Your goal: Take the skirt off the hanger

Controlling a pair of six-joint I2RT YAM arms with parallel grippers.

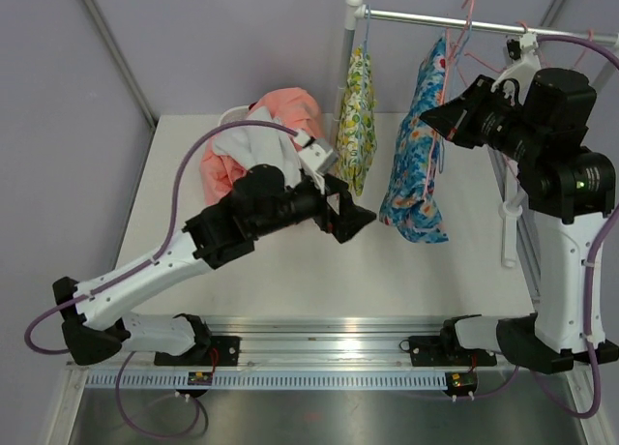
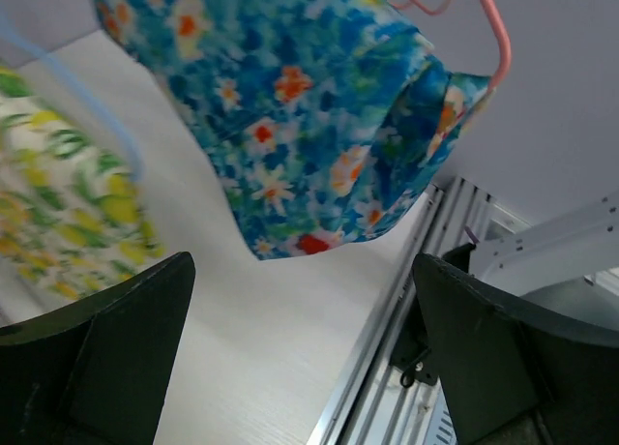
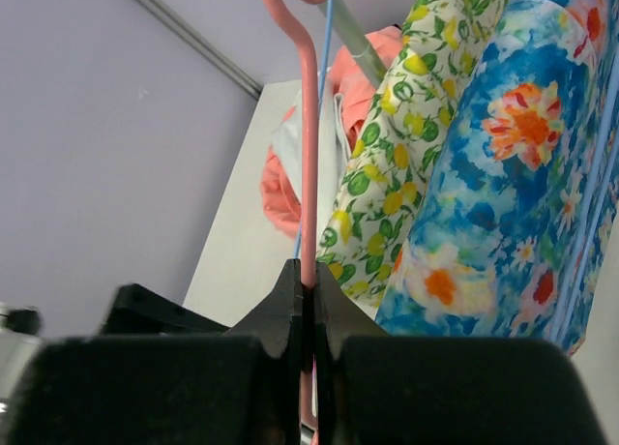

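A blue floral skirt hangs on a thin pink hanger from the metal rail. My right gripper is shut on the pink hanger's wire, with the jaws pinching it at the skirt's right edge. My left gripper is open and empty, well above the table and just left of the skirt's bottom edge. In the left wrist view the skirt hangs ahead and above the open gripper, apart from it, and the pink hanger shows at the upper right.
A yellow-green lemon-print garment hangs on a blue hanger to the left of the skirt. A pile of pink and white clothes lies at the back of the table. Pink hangers hang on the rail's right end.
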